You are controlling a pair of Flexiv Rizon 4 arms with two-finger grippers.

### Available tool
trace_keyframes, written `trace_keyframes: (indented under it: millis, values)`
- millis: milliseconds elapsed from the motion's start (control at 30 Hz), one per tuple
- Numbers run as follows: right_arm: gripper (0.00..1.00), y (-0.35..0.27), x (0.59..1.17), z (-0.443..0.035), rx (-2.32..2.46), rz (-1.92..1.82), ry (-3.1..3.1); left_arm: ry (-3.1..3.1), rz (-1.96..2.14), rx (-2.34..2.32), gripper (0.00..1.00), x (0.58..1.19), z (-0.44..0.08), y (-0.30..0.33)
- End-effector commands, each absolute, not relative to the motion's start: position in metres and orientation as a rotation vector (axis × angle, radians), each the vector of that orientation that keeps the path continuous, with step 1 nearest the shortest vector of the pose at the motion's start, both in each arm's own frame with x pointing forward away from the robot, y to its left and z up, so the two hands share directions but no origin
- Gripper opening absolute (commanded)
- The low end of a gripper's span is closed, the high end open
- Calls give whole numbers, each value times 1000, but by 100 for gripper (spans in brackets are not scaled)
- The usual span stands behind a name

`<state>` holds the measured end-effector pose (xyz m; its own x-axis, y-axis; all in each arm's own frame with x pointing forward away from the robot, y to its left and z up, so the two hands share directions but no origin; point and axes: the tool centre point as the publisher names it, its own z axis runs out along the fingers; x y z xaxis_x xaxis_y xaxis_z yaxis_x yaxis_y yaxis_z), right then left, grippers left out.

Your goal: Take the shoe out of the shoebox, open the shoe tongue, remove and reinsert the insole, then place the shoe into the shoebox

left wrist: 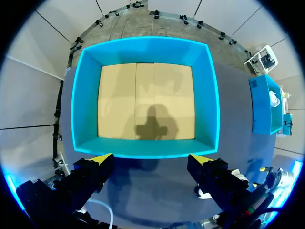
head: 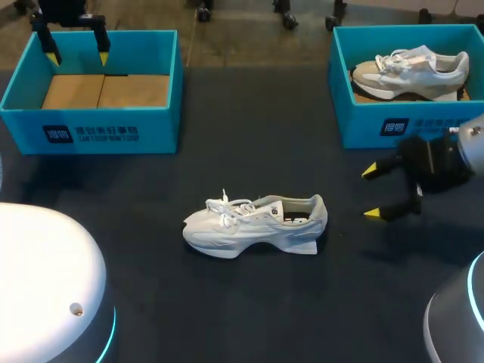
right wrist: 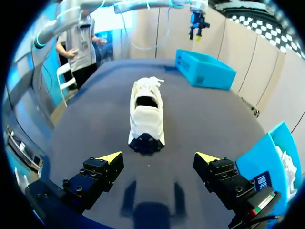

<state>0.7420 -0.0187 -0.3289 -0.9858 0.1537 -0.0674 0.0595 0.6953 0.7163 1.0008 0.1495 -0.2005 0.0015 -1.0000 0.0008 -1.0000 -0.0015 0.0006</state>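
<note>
White sneaker [head: 255, 223]: unboxed, tongue-opening step judged due.
Right gripper [head: 370, 193] behind its heel, wide open, empty; left gripper [head: 77, 57] far off, likewise; next: pinch tongue.

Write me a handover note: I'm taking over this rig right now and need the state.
Left gripper: jaws open, empty, above the empty teal cardboard shoebox.
Right gripper: jaws open, empty, behind the heel of the white lace-up sneaker, not touching it.
The sneaker stands on the dark table; a second teal shoebox holds a beige sneaker.
Done: shoe out of the box.
Left: open tongue, insole out and back in, shoe into the shoebox.
</note>
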Motion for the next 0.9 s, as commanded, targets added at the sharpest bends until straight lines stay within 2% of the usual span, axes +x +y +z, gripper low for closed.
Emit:
trace_keyframes:
  millis: [33, 900]
  values:
    - [100, -20, 733, -338, 153, 1507, 2581, -2220, 1, 2222, 100, 1000, -201, 150]
    - [100, -12, 720, -376, 129, 1521, 2582, -2220, 1, 2222, 100, 1000, -201, 150]
